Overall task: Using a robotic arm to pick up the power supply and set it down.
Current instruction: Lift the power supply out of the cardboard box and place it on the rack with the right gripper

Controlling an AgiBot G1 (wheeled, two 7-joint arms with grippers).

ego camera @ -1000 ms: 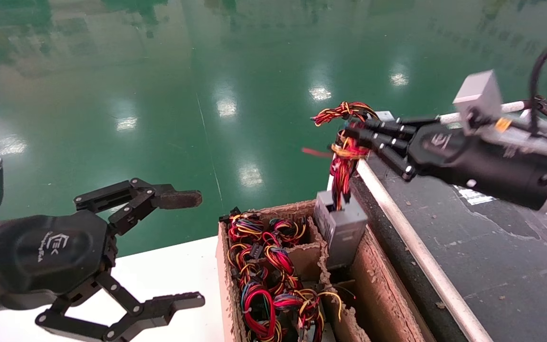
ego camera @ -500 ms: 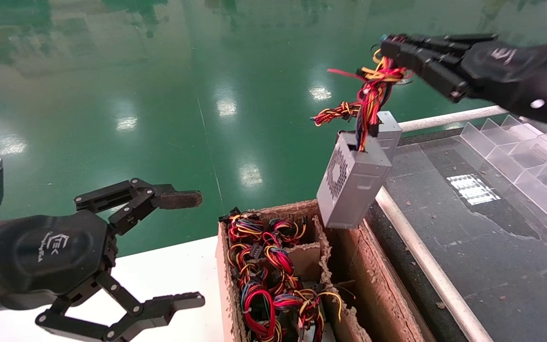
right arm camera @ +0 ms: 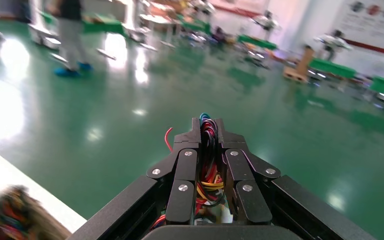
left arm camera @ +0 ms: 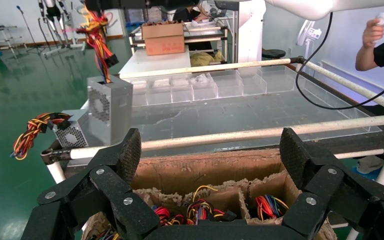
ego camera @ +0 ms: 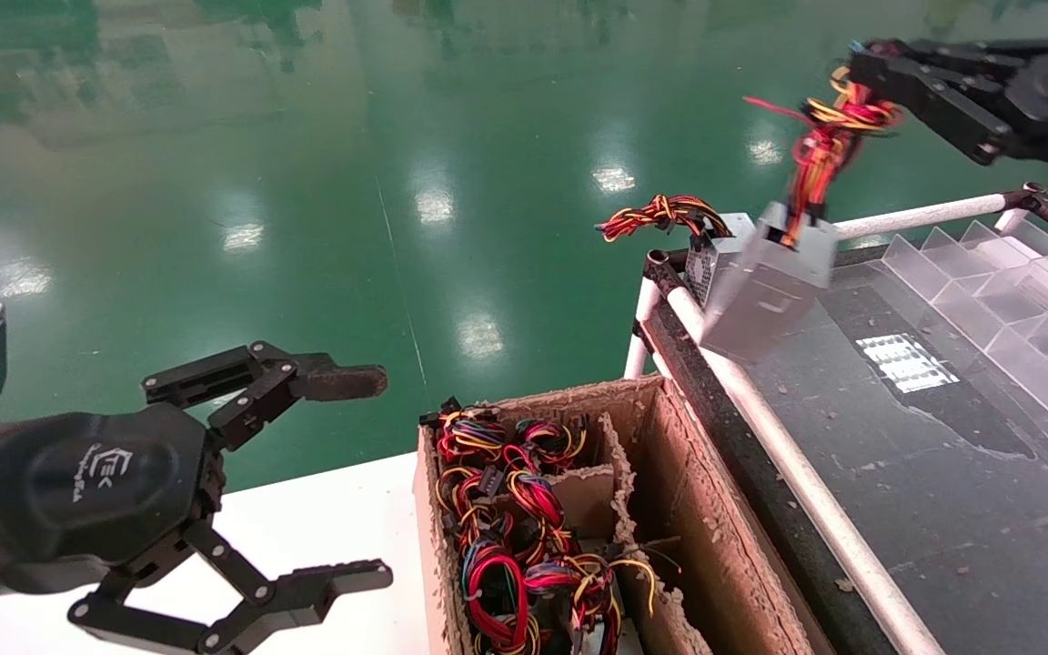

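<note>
The power supply (ego camera: 768, 291) hung tilted in the air directly below the right gripper (ego camera: 861, 73), dangling by its wire bundle (ego camera: 820, 150) over the far-left corner of the dark tabletop (ego camera: 942, 455), touching nothing beneath it as far as the head view showed. The right gripper's fingers (right arm camera: 187, 165) were pressed together on the bundle, red, yellow & black wires squeezed between them in the wrist view, with the box itself out of that view. Just beyond the hanging box, lower than the gripper, a second grey box (ego camera: 706, 255) w/ a vent face sat at the table's corner, its wires (ego camera: 656, 214) fanning sideways away from the gripper. White rails (ego camera: 788, 455) edged the tabletop; clear dividers (ego camera: 1015, 309) lay on it below the gripper's wrist side. Well below & toward the robot stood a cardboard box (ego camera: 715, 537) w/ compartments, the left ones full of coloured wires (ego camera: 506, 537), the right-hand one showing bare walls. The left gripper (ego camera: 360, 482) hovered over a white surface (ego camera: 324, 528) left of the cardboard box, well apart from the right one, fingers spread wide, holding nothing.
</note>
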